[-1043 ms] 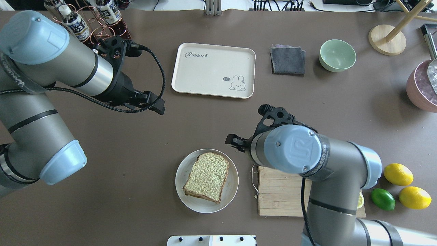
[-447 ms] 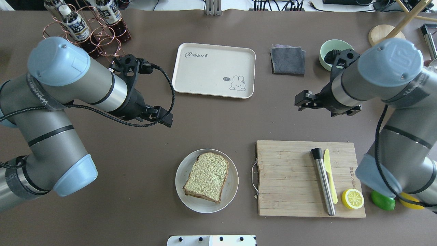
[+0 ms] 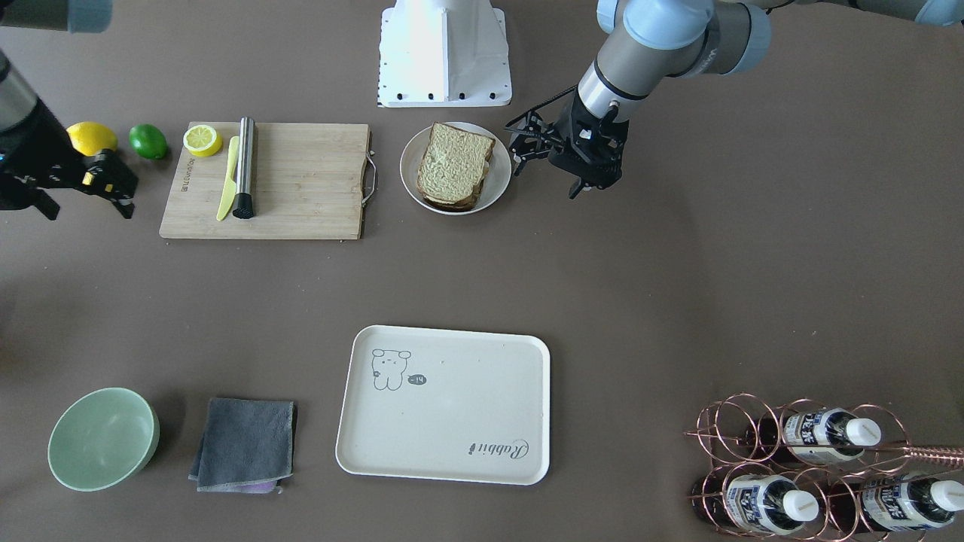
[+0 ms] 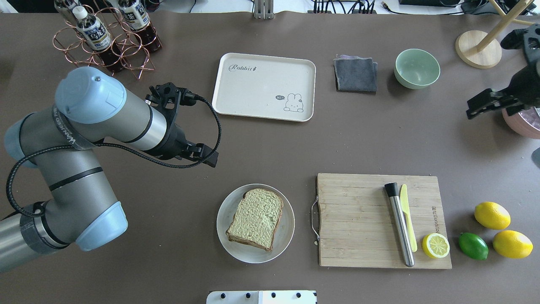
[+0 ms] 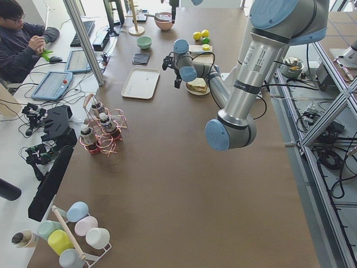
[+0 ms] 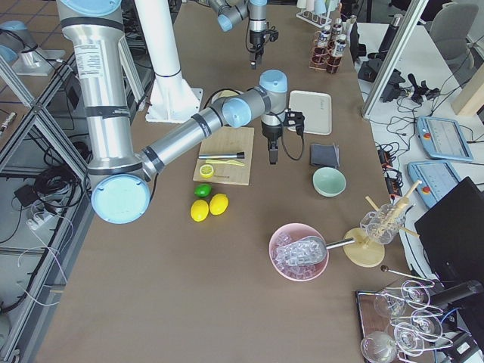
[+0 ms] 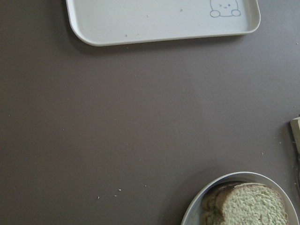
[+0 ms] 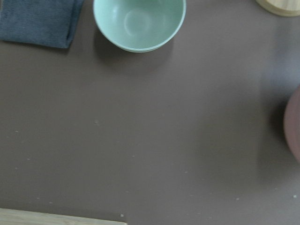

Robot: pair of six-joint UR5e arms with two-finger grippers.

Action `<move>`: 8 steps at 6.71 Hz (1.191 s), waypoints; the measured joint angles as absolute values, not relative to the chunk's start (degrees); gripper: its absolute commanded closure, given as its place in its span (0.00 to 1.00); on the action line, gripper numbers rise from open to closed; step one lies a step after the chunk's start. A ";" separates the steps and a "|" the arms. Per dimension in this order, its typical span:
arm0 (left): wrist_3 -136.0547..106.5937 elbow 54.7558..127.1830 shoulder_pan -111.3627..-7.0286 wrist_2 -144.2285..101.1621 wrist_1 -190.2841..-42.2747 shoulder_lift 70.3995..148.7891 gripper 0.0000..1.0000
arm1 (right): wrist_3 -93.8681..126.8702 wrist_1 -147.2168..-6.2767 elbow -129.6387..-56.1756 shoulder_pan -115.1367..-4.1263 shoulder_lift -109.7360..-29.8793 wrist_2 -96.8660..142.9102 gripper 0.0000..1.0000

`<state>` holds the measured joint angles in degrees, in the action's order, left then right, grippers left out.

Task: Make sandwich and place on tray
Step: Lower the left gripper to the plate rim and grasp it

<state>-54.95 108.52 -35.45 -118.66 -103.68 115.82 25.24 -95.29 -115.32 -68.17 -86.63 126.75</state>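
left claw (image 3: 518,148) spread empty beside sandwich (image 3: 454,162) on plate (image 3: 410,167); right claw (image 3: 114,187) spread near lemon (image 3: 92,138).

sandwich (image 4: 255,218) on plate (image 4: 284,236), cutting board (image 4: 354,219) beside it on the robot's right, tray (image 4: 253,88) farther out

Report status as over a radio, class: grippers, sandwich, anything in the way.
Left gripper open, empty, near the white plate. Right gripper open, empty, far off. Sandwich on the plate, tray bare. Nothing between plate and tray.
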 measured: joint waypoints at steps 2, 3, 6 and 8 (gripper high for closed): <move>-55.00 107.82 -33.46 -118.53 -104.32 114.90 0.11 | 1.42 -100.08 -110.58 -81.81 -89.64 130.97 0.00; -55.11 106.79 -32.27 -118.19 -104.75 114.70 0.11 | -6.15 -103.79 -109.86 -86.37 -90.34 131.56 0.00; -61.82 100.85 -29.39 -117.47 -115.32 113.90 0.20 | -13.04 -105.80 -109.42 -91.63 -94.39 131.05 0.00; -66.37 99.50 -28.67 -117.50 -120.48 112.98 0.44 | -13.46 -105.82 -109.28 -92.91 -95.43 130.65 0.00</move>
<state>-66.37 99.50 -28.67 -117.50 -120.48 112.98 -13.46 -105.82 -109.28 -92.91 -95.43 130.65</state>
